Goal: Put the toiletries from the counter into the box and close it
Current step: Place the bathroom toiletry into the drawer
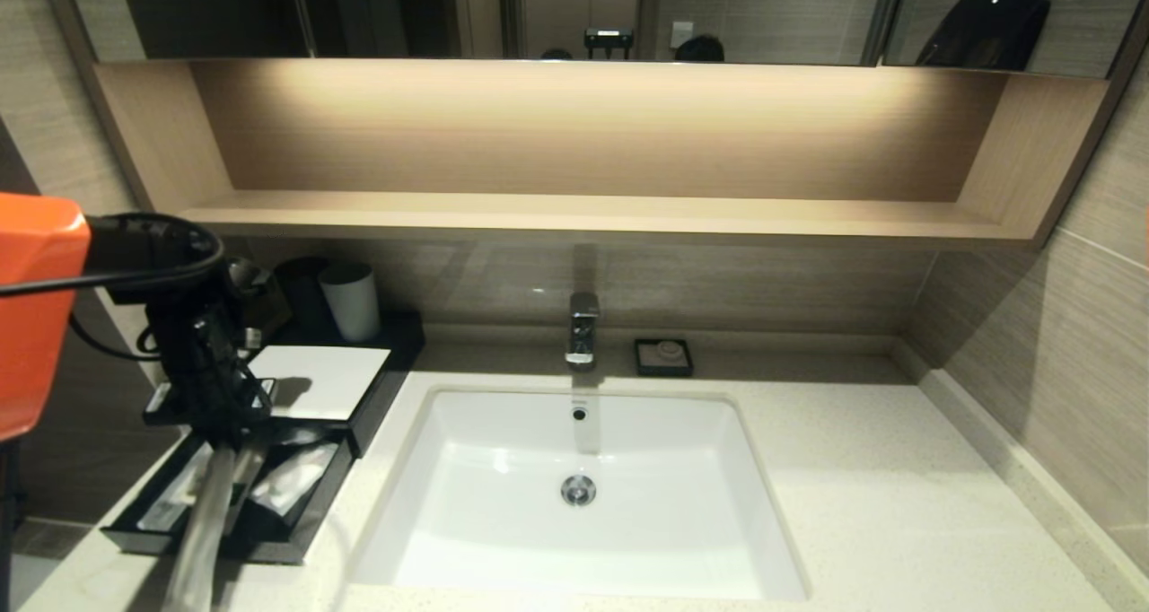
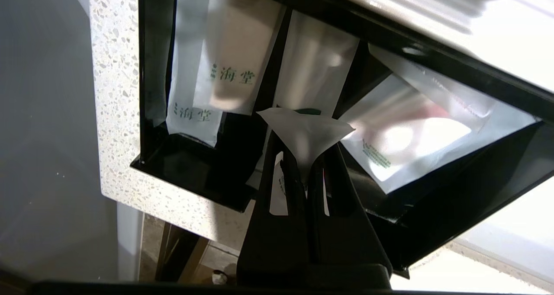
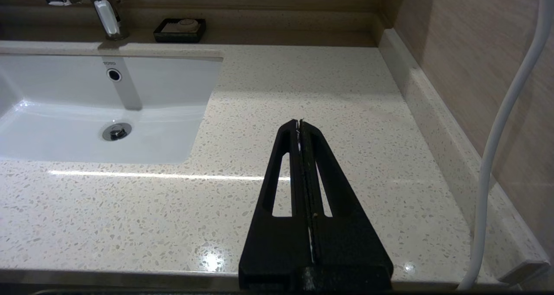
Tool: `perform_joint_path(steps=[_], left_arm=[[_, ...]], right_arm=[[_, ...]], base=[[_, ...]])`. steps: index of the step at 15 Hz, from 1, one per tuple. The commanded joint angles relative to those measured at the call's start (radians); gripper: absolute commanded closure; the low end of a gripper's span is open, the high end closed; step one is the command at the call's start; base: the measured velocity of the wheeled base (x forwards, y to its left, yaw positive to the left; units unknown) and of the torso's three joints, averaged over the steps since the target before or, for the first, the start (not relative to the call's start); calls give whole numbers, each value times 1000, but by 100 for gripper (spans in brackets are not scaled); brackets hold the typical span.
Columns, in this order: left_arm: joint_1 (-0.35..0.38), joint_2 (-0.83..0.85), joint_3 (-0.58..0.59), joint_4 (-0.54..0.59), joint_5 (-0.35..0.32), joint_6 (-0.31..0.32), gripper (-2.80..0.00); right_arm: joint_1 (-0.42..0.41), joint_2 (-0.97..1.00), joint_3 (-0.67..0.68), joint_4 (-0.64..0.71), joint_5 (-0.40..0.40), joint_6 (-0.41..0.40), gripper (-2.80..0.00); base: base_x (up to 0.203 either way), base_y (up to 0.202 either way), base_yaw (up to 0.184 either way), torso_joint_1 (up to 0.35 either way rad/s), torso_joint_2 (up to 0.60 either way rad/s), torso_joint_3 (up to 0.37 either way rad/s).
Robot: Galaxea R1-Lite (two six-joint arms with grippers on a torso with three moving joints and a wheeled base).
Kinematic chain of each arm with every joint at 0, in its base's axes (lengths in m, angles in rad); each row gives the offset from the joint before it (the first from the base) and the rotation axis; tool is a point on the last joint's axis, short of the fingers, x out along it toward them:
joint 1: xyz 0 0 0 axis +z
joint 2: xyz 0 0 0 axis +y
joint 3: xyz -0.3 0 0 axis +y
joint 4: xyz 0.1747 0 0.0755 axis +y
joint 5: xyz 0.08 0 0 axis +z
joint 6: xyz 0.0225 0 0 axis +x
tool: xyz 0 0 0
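My left gripper (image 1: 235, 437) hangs over the open front drawer (image 1: 269, 545) of the black box, whose white top panel (image 1: 319, 380) lies just behind. It is shut on a long slim clear-wrapped packet (image 1: 202, 527) that trails down over the drawer's front edge. In the left wrist view the fingers (image 2: 304, 165) pinch the packet, and its flared end (image 2: 303, 126) sticks out past the tips. Another long whitish packet (image 2: 314, 61) lies in the drawer (image 2: 190, 178) below. My right gripper (image 3: 300, 124) is shut and empty above the speckled counter (image 3: 346, 91), right of the sink.
White sachets with green print (image 2: 233, 52) (image 2: 411, 135) lie in the drawer. A grey cup (image 1: 352, 300) stands behind the box. The faucet (image 1: 582, 327), black soap dish (image 1: 663, 357) and white sink (image 1: 503, 432) sit mid-counter. A white cable (image 3: 497, 135) hangs by the right wall.
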Motion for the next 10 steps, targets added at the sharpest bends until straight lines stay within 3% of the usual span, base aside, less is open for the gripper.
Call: perform_joint_path(steps=[1,10], left_arm=[[1,12,4,1,1,-1,0],[16,39,15,-60,1,36,0]], right_arm=[[0,-2,0,0,0,-1,0],[0,-1,0,0,0,-1,0]], base=[[0,0,0,0,0,0],[0,0,0,0,0,0]])
